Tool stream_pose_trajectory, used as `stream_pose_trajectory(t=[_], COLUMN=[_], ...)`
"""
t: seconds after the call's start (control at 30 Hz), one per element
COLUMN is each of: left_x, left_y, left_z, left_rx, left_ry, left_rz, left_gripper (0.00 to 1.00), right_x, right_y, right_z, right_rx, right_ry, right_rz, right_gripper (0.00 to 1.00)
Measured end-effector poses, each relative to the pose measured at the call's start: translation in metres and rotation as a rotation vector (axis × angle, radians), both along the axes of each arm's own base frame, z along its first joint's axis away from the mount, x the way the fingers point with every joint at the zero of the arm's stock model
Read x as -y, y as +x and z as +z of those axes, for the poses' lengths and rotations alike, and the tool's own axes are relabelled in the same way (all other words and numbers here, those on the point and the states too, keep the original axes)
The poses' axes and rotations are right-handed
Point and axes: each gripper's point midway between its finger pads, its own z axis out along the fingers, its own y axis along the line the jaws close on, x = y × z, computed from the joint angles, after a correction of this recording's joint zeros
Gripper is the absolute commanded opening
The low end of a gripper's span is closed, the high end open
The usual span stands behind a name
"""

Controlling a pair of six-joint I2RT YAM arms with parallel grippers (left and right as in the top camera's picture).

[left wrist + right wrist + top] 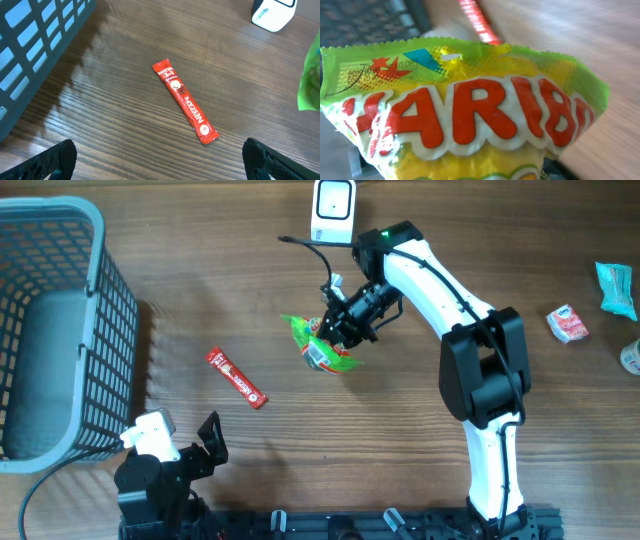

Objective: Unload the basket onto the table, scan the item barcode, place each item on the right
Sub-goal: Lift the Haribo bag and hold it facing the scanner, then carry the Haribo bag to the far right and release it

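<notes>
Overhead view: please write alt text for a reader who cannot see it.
The right gripper holds a green Haribo bag near a white scanner on a wooden table. A red coffee stick lies between the bag and a grey basket; the left gripper is open.

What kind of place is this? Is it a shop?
Probably a pretend shop checkout on a table: a white barcode scanner, a grey shopping basket, and snacks like a Haribo bag.
</notes>
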Motion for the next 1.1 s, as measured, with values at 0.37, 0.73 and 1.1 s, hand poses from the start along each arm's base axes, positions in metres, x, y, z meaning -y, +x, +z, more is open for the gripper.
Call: stream_pose_trajectory(t=[0.37,0.73,1.1], left_x=[0.0,0.0,0.0], left_y=[0.0,0.0,0.0], left_z=[0.0,0.0,0.0], left_rx=[0.0,0.0,0.0], left_ry=[0.0,0.0,0.0], left_rz=[0.0,0.0,0.0], left_gripper=[1.0,1.0,1.0], right_x=[0.146,0.117,0.094], right_y=[0.055,0.241,0.326], right_z=[-0.038,0.058,0.043], right_rx=[0.37,1.191,1.539], right_ry=[-1.051,-0.851,-0.791], right_rz=[-0.166,-0.66,-0.743], right_gripper=[0.04,0.04,0.05])
